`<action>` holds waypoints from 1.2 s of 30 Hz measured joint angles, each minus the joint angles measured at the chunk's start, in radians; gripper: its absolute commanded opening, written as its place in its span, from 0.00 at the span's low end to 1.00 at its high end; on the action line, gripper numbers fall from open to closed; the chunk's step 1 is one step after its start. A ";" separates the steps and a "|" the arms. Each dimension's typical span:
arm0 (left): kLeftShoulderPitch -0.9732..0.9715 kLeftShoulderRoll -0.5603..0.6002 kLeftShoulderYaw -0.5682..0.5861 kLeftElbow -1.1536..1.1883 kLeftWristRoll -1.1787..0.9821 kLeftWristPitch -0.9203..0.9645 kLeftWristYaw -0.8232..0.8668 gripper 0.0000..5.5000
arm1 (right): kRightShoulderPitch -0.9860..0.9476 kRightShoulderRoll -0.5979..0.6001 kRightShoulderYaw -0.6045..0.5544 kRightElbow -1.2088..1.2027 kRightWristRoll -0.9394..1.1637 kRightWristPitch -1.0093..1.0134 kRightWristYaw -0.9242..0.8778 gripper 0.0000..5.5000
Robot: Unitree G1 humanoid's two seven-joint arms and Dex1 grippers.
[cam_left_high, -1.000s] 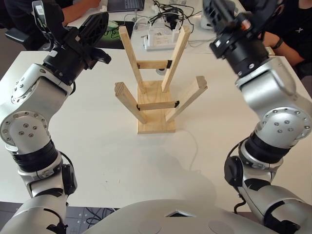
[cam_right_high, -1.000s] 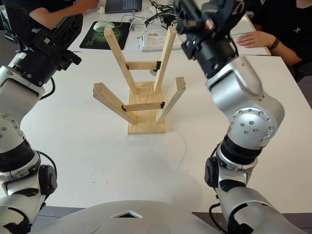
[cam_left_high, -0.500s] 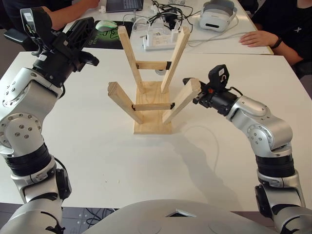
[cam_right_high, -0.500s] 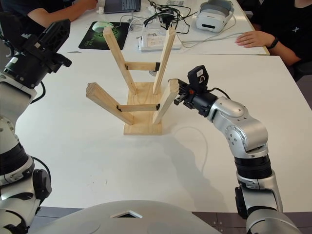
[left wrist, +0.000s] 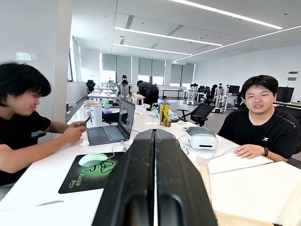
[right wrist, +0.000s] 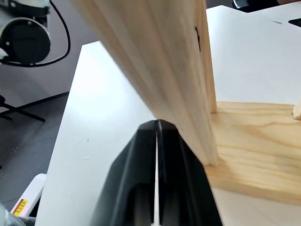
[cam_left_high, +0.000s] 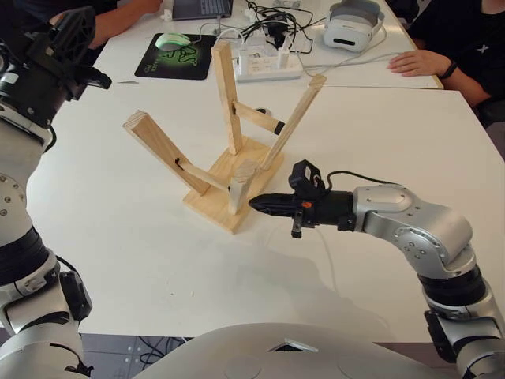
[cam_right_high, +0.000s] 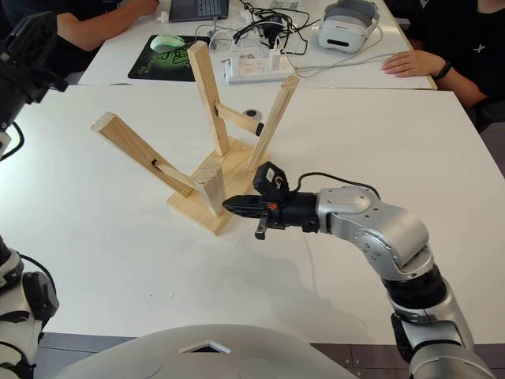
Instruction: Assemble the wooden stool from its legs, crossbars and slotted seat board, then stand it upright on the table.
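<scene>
In the left eye view I see the wooden stool [cam_left_high: 230,155] upside down on the white surface [cam_left_high: 142,260]. Its slotted seat board [cam_left_high: 211,208] lies flat, turned cornerwise to me, and 4 legs splay upward. 2 crossbars show: 1 [cam_left_high: 257,117] between the far legs, 1 [cam_left_high: 200,175] between the near ones. My right jaws are held well above the surface, pressed together, with their tip beside the nearest leg [cam_left_high: 243,183], partway up it. I cannot tell whether they touch it. My left jaws hang high at the far left, well apart from the stool. Behind the stool sit a mouse pad [cam_left_high: 170,55], a power strip [cam_left_high: 264,65] and a headset [cam_left_high: 353,24].

In the left wrist view, the left jaws are closed flat together and hold nothing. A laptop [left wrist: 113,129] sits beyond them.

In the right wrist view, the right jaws are closed and empty. The nearest leg stands just beside their tip, rising from the seat board.
</scene>
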 measured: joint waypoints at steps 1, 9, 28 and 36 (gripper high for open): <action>-0.014 0.002 -0.001 0.008 0.002 -0.005 -0.005 0.00 | -0.033 0.100 0.040 0.034 -0.011 0.007 -0.056 0.01; -0.037 -0.020 -0.038 0.016 0.012 -0.005 -0.009 0.00 | -0.121 0.276 0.093 0.055 -0.033 0.001 -0.109 0.01; 0.246 0.276 0.046 0.282 0.276 -0.267 -0.504 0.22 | 0.173 -0.273 -0.185 0.224 -0.232 -0.293 0.198 0.30; 0.440 0.292 -0.151 0.419 0.437 -0.511 -0.844 0.35 | 0.126 -0.189 -0.181 0.292 -0.277 -0.407 0.206 0.52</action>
